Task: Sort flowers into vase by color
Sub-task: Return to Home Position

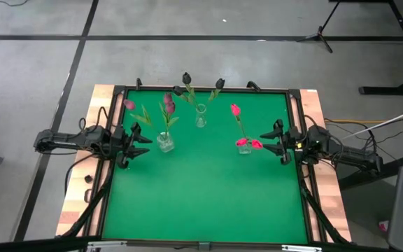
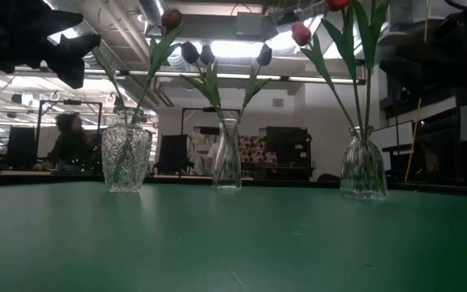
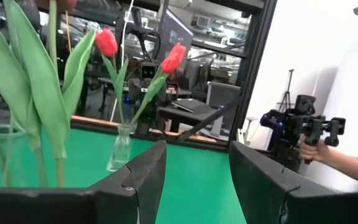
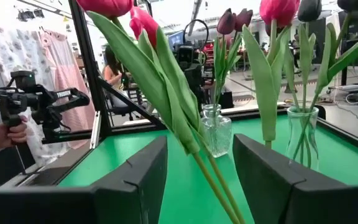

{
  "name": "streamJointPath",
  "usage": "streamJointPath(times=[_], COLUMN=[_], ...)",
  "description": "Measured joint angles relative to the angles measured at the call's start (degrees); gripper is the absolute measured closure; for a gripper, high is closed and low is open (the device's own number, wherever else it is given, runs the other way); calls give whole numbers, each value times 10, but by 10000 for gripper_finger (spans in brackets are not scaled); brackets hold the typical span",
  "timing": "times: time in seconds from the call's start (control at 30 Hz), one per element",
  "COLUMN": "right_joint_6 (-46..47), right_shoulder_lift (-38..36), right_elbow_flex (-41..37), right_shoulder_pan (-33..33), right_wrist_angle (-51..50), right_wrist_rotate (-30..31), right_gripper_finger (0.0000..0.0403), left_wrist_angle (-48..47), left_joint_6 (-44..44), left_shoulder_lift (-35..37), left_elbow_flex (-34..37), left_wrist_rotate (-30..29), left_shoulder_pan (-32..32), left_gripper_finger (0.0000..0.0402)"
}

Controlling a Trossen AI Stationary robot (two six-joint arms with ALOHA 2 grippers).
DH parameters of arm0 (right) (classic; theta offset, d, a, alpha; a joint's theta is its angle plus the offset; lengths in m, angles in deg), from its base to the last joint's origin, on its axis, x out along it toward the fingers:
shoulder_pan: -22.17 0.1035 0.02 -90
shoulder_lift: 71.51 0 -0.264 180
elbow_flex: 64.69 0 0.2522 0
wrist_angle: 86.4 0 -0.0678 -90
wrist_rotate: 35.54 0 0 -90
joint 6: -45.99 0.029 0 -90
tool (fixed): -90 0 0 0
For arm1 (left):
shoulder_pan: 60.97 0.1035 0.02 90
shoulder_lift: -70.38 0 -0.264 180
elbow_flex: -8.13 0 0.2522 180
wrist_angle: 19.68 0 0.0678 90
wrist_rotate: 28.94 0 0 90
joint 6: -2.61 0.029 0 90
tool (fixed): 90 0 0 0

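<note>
Currently we judge the sort complete: the flowers [image 1: 236,110] stand in three vases [image 1: 201,116] toward the table's [image 1: 201,203] far edge, none loose. The left end effector [image 1: 144,145] sits at the left edge and the right end effector [image 1: 267,141] at the right edge, both spread and empty. Next: homing only.

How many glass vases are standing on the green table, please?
3: left vase at the left, middle vase farther back at centre, right vase at the right. None seems hidden.
</note>
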Motion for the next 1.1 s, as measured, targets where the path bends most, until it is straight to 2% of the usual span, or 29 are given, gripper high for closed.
streamJointPath(times=[0.3,1.1], right_joint_6=[-16,-18], right_shoulder_lift=[0,0], right_elbow_flex=[-1,-2], right_shoulder_pan=[0,0], right_wrist_angle=[-6,-18], right_wrist_rotate=[6,7], right_gripper_finger=[219,219], left_wrist_angle=[0,-11], left_joint_6=[30,30], left_shoulder_lift=[0,0], left_elbow_flex=[0,0], left_wrist_rotate=[0,0], left_shoulder_pan=[0,0], left_gripper_finger=[230,230])
